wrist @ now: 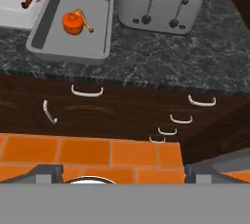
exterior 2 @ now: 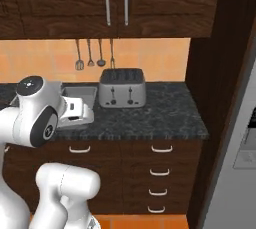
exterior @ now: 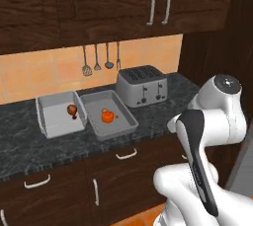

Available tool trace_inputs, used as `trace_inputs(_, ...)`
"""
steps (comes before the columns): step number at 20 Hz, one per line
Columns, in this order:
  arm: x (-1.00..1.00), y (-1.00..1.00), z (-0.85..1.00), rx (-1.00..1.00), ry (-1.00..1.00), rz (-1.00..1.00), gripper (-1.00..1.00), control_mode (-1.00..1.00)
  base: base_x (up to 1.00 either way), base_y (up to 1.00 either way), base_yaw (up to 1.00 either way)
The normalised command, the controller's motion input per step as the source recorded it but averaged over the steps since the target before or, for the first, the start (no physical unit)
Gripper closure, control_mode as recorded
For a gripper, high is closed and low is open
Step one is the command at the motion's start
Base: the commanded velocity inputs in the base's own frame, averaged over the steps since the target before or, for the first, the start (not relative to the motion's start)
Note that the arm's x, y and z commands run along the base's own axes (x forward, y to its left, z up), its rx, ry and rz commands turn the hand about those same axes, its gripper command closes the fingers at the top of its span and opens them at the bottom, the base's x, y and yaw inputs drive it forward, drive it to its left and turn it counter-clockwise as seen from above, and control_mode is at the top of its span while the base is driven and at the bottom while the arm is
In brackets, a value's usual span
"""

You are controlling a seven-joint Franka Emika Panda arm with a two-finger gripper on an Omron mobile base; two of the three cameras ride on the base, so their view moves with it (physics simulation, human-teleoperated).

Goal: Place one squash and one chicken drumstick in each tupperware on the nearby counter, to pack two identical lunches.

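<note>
Spread wide and grasping nothing, the fingers (wrist: pixel 49 171) hang over the orange floor tiles (wrist: pixel 88 152), off the worktop (wrist: pixel 161 61). Near its middle, the right tupperware (wrist: pixel 49 47) holds an orange squash (wrist: pixel 72 23) touching a drumstick (wrist: pixel 85 20). Beside it, the left tupperware (exterior: pixel 47 124) holds one drumstick (exterior: pixel 72 109); a silver toaster (exterior: pixel 142 86) stands toward the back edge.

Two tupperware (exterior: pixel 111 116) left of toaster (exterior: pixel 142 86)

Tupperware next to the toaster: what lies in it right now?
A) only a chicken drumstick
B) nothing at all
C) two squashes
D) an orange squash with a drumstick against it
D: the hand view shows the tupperware beside the toaster holding an orange squash with a brown drumstick touching it; the other tray holds just a drumstick.
</note>
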Motion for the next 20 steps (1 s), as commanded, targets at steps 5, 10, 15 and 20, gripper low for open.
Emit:
trace_inputs(5, 0.0, 0.0, 0.0, 0.0, 0.0, 0.0, -1.0, 1.0, -0.59, -1.0, -0.1)
trace_inputs(10, 0.0, 0.0, 0.0, 0.0, 0.0, 0.0, -1.0, 1.0, -0.06, -1.0, -0.05)
trace_inputs(15, 0.0, 0.0, 0.0, 0.0, 0.0, 0.0, -1.0, 1.0, 0.01, -1.0, 0.0)
trace_inputs(20, 0.0, 0.0, 0.0, 0.0, 0.0, 0.0, -1.0, 1.0, 0.05, -1.0, 0.0)
